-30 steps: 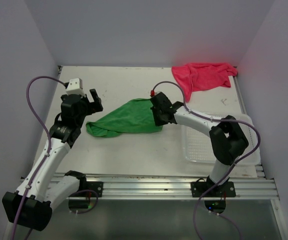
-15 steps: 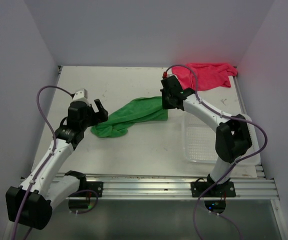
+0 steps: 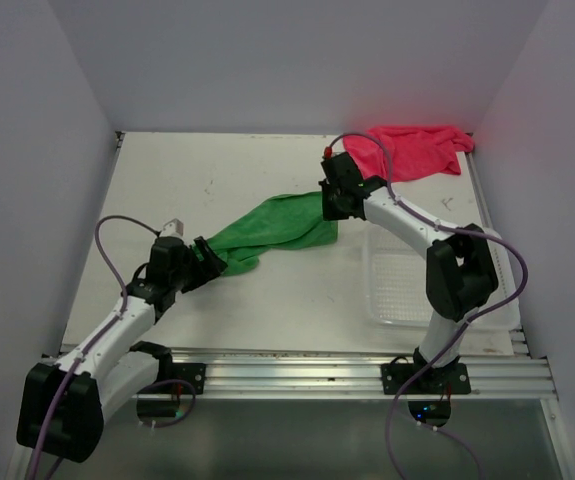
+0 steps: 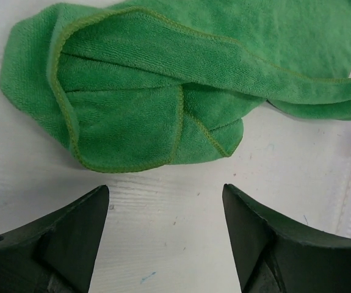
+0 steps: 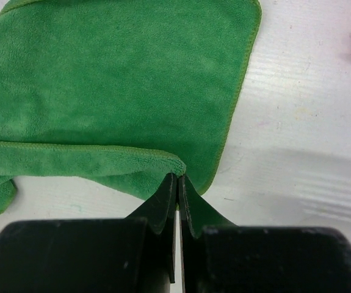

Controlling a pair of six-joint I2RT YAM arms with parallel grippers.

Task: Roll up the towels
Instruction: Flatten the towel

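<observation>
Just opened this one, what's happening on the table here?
The right gripper has its jaws shut on one corner of the green towel, which lies stretched across the table. The left gripper hovers with jaws open just short of the towel's bunched other end, not gripping it. The pink towel lies crumpled in the far right corner, untouched. Nothing is rolled yet.
</observation>
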